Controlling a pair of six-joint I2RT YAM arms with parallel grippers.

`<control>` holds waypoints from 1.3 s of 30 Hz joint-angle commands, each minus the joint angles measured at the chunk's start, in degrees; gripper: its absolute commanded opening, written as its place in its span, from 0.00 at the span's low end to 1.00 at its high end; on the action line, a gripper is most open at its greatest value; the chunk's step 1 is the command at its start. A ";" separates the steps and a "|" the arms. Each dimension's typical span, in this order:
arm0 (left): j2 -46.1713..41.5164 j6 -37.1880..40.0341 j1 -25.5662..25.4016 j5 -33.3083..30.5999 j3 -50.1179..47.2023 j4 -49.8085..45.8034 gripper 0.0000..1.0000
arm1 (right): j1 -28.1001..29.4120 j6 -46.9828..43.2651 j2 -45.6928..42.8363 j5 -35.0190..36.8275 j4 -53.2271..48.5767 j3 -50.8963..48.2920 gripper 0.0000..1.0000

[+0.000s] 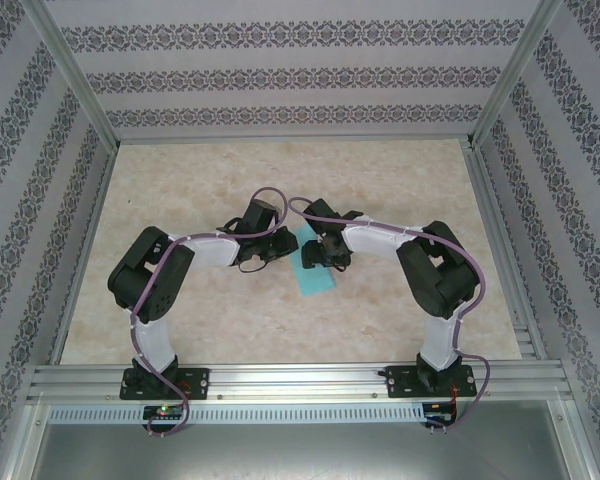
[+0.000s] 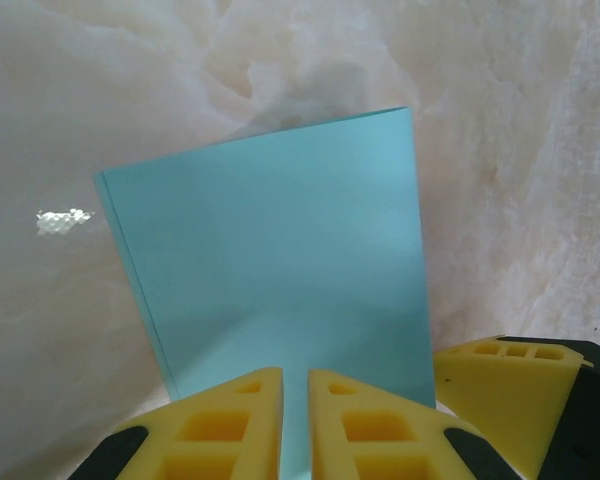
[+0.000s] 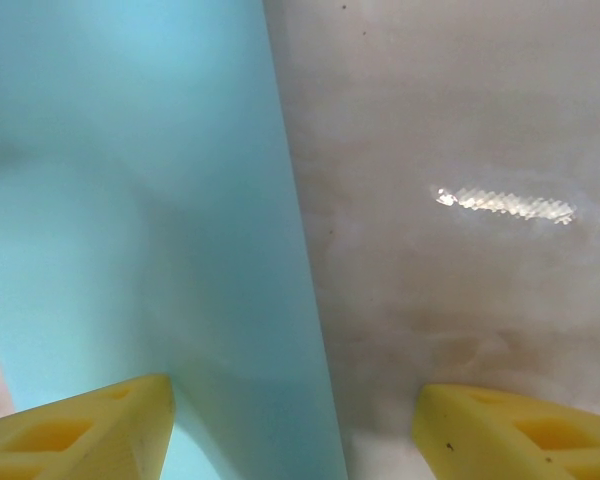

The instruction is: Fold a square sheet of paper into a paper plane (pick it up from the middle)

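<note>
Two layers of sheet (image 2: pixel 280 260) sit under the left pincer (image 2: pixel 295 425); keep edges aligned. Right pincer (image 3: pixel 295 440), open, could press it flat

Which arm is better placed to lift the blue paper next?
Probably right: the left gripper is slightly open above the blue paper at its near edge; the right gripper is open, straddling its side edge.

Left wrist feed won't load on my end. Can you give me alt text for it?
The left gripper, its two yellow fingers almost closed, sits at the near edge of a folded turquoise sheet of paper over a pale marbled table. Another yellow finger pad shows at lower right.
</note>
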 commanded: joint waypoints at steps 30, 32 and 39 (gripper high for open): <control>5.94 3.74 -0.20 -5.02 1.28 -15.99 0.12 | -1.46 -0.04 -7.69 -8.73 6.98 -5.11 0.71; 6.19 3.66 -0.21 -5.04 0.74 -15.87 0.11 | -2.72 0.27 -12.12 -9.66 7.69 -5.62 0.71; 7.59 3.31 -0.12 -5.04 0.87 -15.21 0.11 | -4.76 -0.94 -16.41 -16.44 8.12 -4.22 0.56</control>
